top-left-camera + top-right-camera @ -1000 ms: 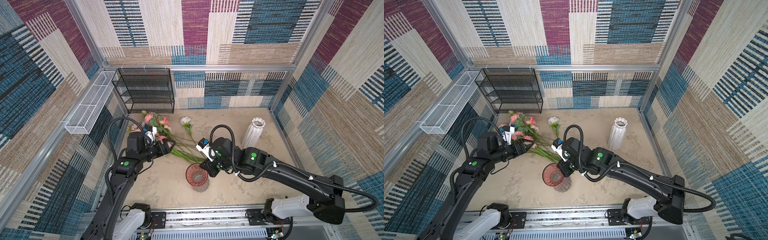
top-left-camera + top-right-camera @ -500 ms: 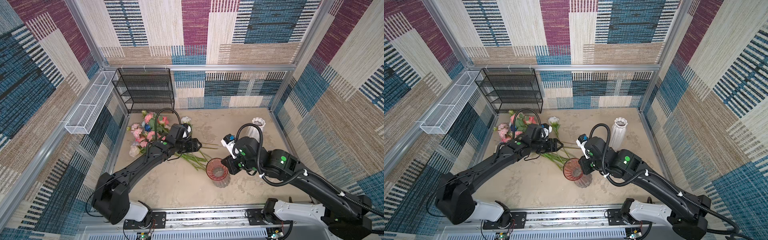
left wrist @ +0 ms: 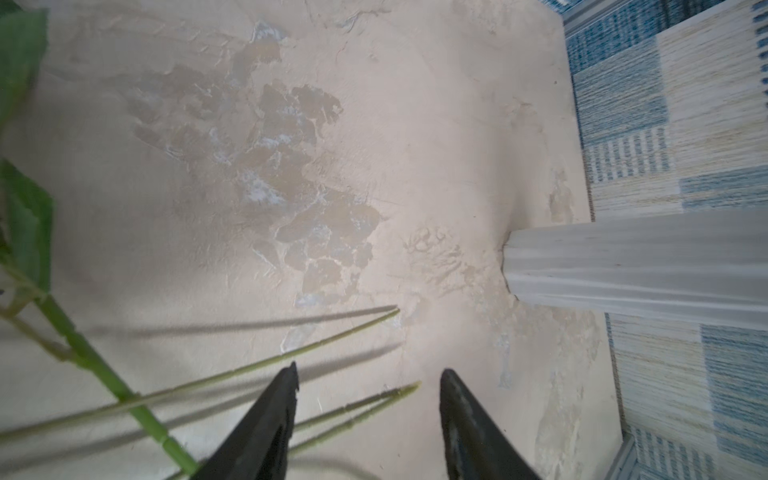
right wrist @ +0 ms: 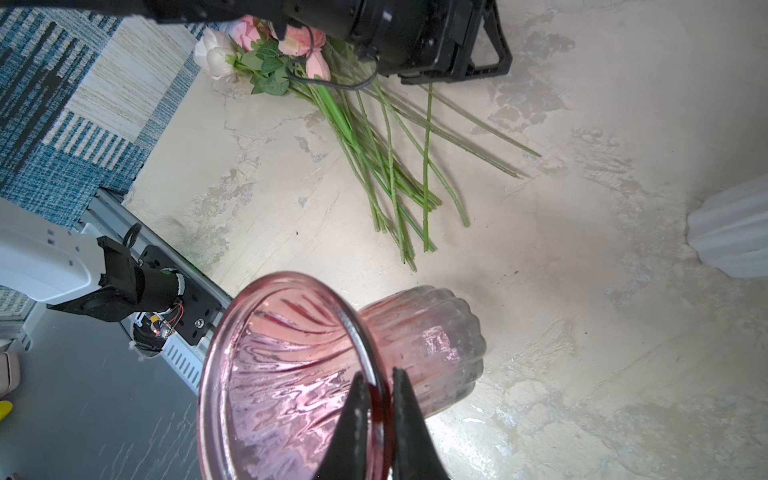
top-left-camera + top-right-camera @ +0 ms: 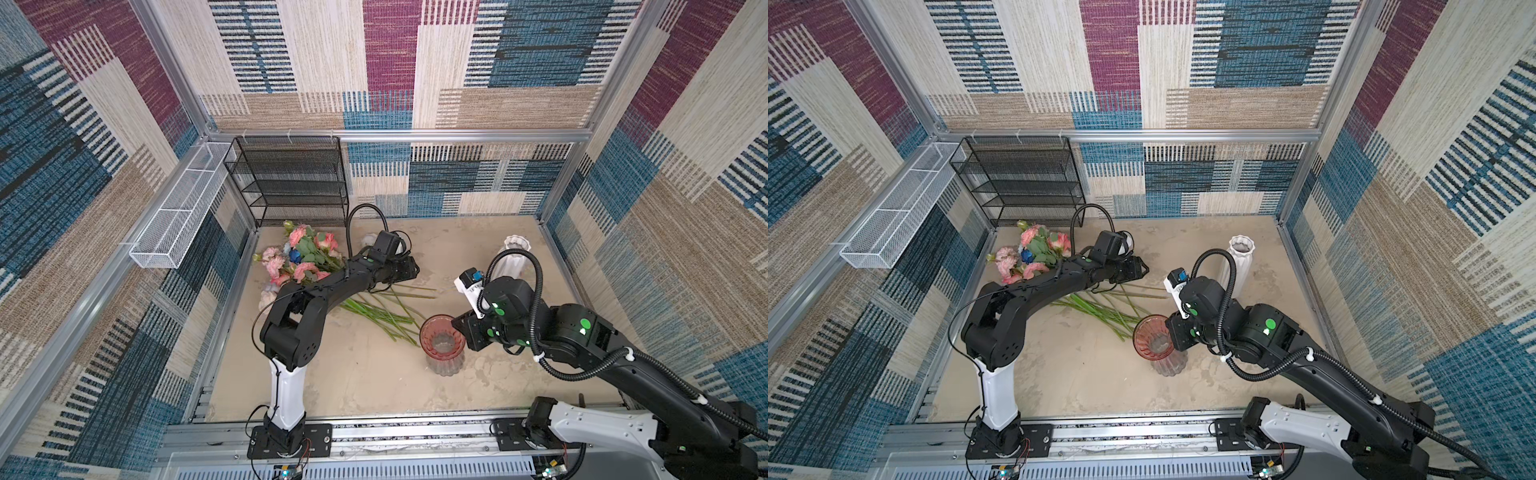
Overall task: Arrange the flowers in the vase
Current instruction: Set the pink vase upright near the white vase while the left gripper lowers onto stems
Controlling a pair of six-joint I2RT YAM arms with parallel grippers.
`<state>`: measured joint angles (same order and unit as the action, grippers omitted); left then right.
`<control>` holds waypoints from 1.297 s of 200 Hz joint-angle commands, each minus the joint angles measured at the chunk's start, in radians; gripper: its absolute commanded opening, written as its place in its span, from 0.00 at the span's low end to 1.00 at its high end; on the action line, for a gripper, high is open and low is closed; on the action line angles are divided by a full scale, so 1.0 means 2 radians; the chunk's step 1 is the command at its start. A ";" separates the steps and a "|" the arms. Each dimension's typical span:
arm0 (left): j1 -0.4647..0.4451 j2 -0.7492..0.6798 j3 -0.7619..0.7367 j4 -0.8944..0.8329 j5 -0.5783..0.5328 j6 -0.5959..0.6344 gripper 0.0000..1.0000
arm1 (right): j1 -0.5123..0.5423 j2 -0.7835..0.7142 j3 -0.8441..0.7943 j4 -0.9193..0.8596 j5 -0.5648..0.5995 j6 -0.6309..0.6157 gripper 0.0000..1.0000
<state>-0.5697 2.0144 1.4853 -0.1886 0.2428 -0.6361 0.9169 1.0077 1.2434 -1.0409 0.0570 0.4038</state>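
Observation:
The flowers (image 5: 305,259) lie on the table, pink, white and blue heads at the back left, green stems (image 5: 384,313) fanning toward the middle. My left gripper (image 5: 412,270) hovers low over the far stem ends. In the left wrist view its jaws stand apart, and two thin stem tips (image 3: 374,402) lie between the fingers (image 3: 286,399) untouched. The pink ribbed glass vase (image 5: 441,341) stands upright at centre front. My right gripper (image 4: 378,372) is shut on the vase rim (image 4: 291,282), one finger inside and one outside.
A white ribbed vase (image 5: 514,255) stands at the back right, just behind the right arm's cable. A black wire shelf (image 5: 291,183) is against the back wall and a white mesh basket (image 5: 183,208) hangs on the left wall. The left arm (image 5: 316,299) lies across the flower heads.
The left arm swung from the flower heads to the stem ends and its jaws narrowed. The right gripper slid the pink vase to the right.

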 commanded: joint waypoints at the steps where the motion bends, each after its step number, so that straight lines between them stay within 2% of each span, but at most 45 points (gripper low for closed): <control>1: -0.002 0.015 -0.002 0.007 0.008 -0.013 0.55 | -0.001 -0.001 0.017 0.033 0.023 0.007 0.00; 43: -0.007 -0.012 -0.081 0.006 0.013 -0.013 0.52 | -0.025 0.019 0.025 0.063 0.046 -0.006 0.00; 101: -0.008 -0.065 -0.218 0.035 0.006 -0.022 0.45 | -0.112 0.054 0.033 0.144 -0.007 -0.053 0.00; 138: -0.007 -0.114 -0.265 0.043 0.007 -0.017 0.45 | -0.129 0.093 0.058 0.176 -0.014 -0.073 0.00; 166: -0.004 -0.165 -0.281 0.015 -0.013 -0.008 0.45 | -0.149 0.115 0.072 0.200 -0.016 -0.086 0.00; 187: -0.006 -0.201 -0.279 0.025 -0.001 -0.011 0.49 | -0.162 0.128 0.075 0.215 -0.019 -0.093 0.00; 213: -0.009 -0.225 -0.260 0.066 0.010 -0.024 0.50 | -0.171 0.137 0.071 0.228 -0.027 -0.094 0.00; 232: -0.009 -0.203 -0.229 0.100 0.014 -0.030 0.50 | -0.175 0.134 0.065 0.231 -0.028 -0.093 0.00; 259: -0.007 -0.124 -0.174 0.136 0.014 -0.037 0.50 | -0.178 0.130 0.057 0.230 -0.033 -0.091 0.00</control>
<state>-0.5873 1.6661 1.0695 -0.0135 0.2676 -0.6804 0.5659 1.2839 1.3602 -0.7238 0.0120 0.2199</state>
